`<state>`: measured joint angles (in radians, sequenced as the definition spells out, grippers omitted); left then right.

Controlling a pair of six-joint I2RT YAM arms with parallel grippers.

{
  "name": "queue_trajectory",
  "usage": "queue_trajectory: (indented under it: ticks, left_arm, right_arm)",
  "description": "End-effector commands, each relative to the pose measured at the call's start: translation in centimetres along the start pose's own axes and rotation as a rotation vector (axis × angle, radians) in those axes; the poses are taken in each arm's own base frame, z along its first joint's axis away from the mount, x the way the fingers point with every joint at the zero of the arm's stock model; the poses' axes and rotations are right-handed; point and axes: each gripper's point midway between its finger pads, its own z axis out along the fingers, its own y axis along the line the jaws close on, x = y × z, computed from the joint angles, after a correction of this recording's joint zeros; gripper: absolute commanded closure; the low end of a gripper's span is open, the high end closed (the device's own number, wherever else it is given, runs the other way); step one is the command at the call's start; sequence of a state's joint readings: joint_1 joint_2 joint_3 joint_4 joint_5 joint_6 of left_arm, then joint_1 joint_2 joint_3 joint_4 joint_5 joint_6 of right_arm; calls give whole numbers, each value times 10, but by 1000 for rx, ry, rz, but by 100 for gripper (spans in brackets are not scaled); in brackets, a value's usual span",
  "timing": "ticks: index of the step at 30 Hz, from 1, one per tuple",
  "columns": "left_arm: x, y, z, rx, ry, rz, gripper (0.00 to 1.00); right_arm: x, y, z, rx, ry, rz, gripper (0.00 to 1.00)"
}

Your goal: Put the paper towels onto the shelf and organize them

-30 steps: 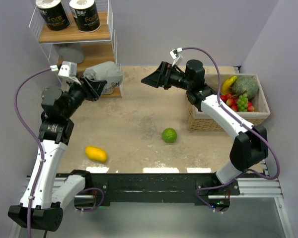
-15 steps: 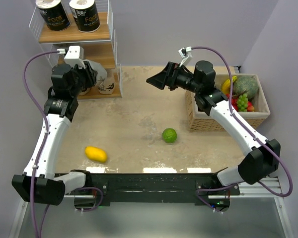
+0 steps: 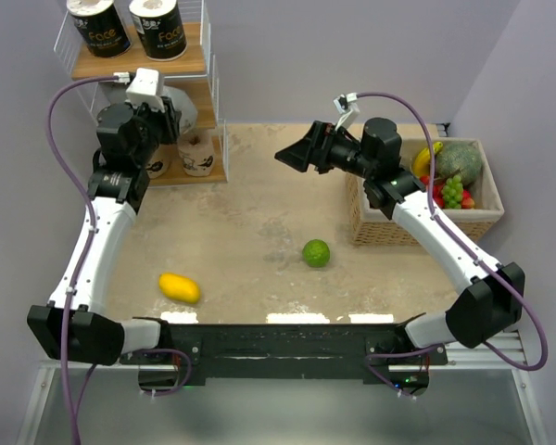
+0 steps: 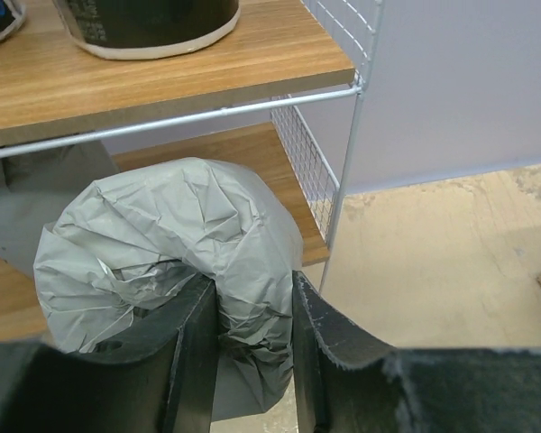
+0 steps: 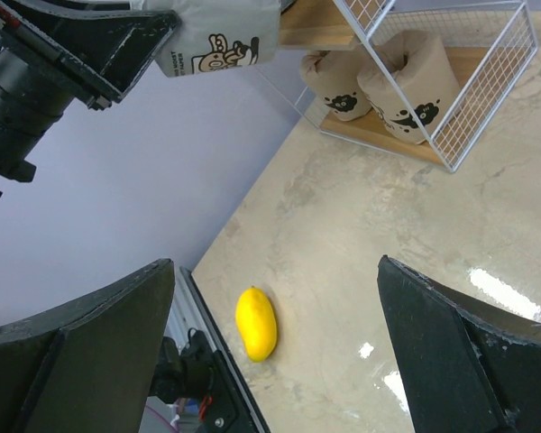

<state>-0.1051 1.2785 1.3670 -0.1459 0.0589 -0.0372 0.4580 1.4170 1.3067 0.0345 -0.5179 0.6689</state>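
Note:
The shelf [image 3: 193, 63] stands at the far left. Two black rolls [image 3: 157, 26] stand on its top board, which also shows in the left wrist view [image 4: 162, 72]. Two tan rolls [image 3: 199, 154] stand on the bottom board and also show in the right wrist view [image 5: 410, 81]. My left gripper [image 3: 171, 119] is shut on a crumpled grey roll [image 4: 162, 216] and holds it at the open side of the middle tier [image 4: 252, 149]. A second grey shape [image 4: 27, 203] sits further in on that tier. My right gripper [image 3: 292, 156] is open and empty above the table's middle.
A yellow oval fruit [image 3: 179, 287] lies near the front left, also in the right wrist view [image 5: 256, 323]. A green round fruit [image 3: 316, 252] lies mid-table. A wicker basket [image 3: 426, 227] of fruit stands at the right.
My left arm has moved back toward the shelf, carrying the grey roll level to the middle tier. My right gripper has shifted slightly right and stays open.

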Motion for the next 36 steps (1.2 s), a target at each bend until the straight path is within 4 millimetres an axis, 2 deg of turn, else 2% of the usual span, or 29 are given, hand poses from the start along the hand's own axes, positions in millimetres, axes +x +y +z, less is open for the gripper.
queue_trajectory:
  ticks: [1,8,16,22,29,36]
  left_arm:
    - [-56,-2,5,36,-197,122,63]
    - [-58,-3,23,47,-225,160,63]
    - [-47,0,44,49,-207,212,62]
    - [-47,2,52,40,-219,231,55]
    - [-58,3,54,36,-255,258,43]
    - [-80,-3,41,58,-311,257,40]
  right_arm:
    - [-16,13,-7,-17,-50,-43,1]
    - [-18,18,-10,-23,-54,-47,1]
    - [-24,24,-18,-15,-77,-60,1]
    - [-27,27,-20,-15,-85,-66,1]
    - [-30,29,-22,-11,-93,-66,1]
    - [-31,30,-24,-11,-98,-67,1]
